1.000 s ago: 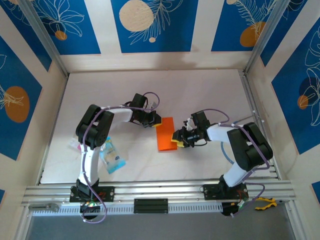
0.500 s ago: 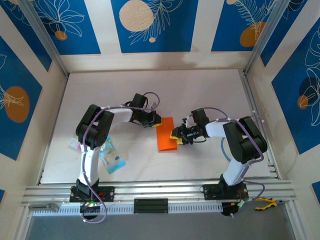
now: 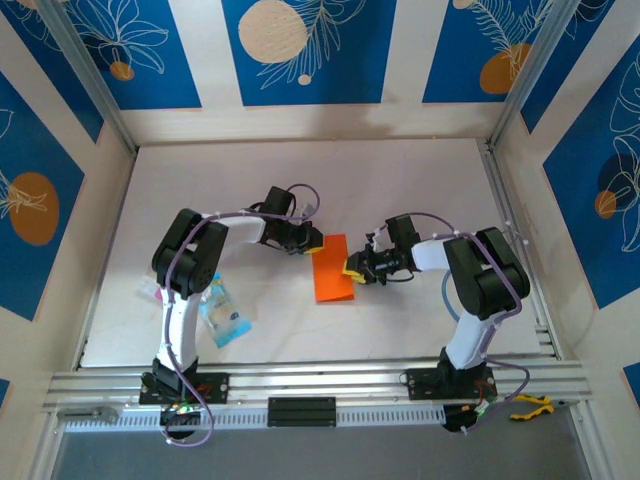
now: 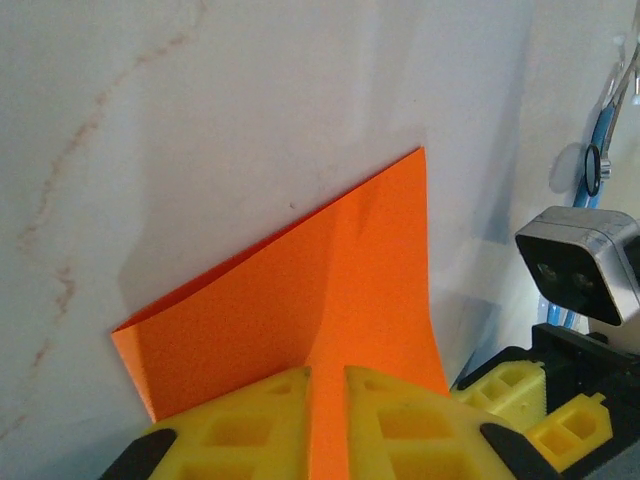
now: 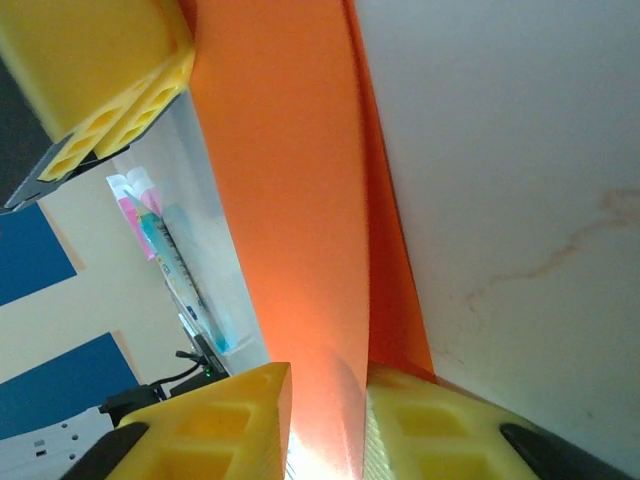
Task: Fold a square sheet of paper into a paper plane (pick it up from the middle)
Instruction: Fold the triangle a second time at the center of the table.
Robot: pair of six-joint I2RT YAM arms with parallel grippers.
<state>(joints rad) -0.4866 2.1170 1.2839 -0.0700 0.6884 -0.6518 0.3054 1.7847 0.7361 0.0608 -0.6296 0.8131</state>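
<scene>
White marbled tabletop, and mid-table lies the thin bright orange sheet of paper, folded over. Now the left gripper rests part open at its far corner and the right gripper is closing at its side edge. Featherlight, floppy and easily creased, I'd say, so take it gently by the edges.

I count one orange sheet of paper, folded over on itself, lying on the one white tabletop. There are two arms: the left arm to the left of the sheet and the right arm to its right. That makes two pincers, the left pincer at the sheet's far left corner and the right pincer at its right edge. Each has two yellow fingers, so four in all. One blue and clear plastic packet lies well left of the sheet. One yellow-handled tool sits far to the sheet's right, down by the arm bases.
</scene>
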